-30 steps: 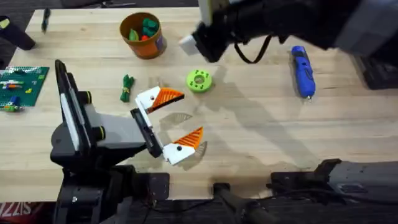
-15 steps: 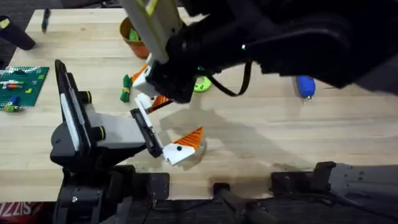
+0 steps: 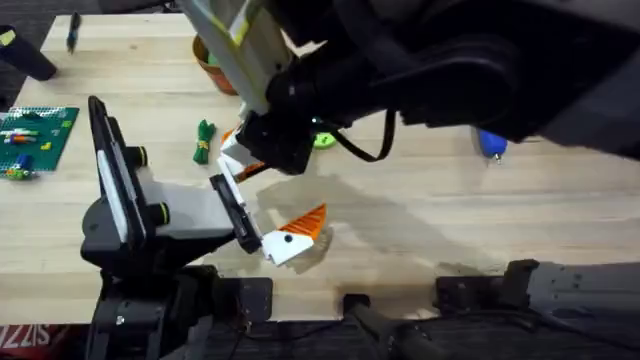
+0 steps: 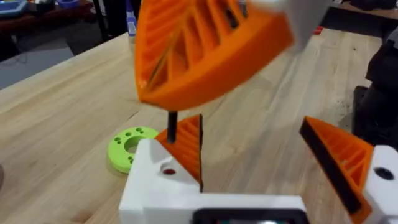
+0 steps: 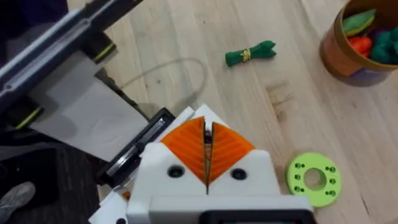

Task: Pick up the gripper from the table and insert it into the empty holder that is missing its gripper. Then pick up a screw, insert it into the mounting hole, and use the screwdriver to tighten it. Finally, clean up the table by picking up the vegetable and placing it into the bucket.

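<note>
Right gripper [image 5: 208,155]: pads pressing together, hovering over the left gripper [image 3: 262,205] (fingers apart).
Vegetable [image 5: 250,53]: lying near the bucket [image 5: 359,43], toward the table's [image 3: 420,220] far edge.

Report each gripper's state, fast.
Left gripper: open, holding nothing.
Right gripper: shut; a thin dark screw between its pads.

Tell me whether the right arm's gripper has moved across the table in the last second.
Yes. The right gripper swung left from beside the bucket toward the left arm's claw, past the green disc.
</note>
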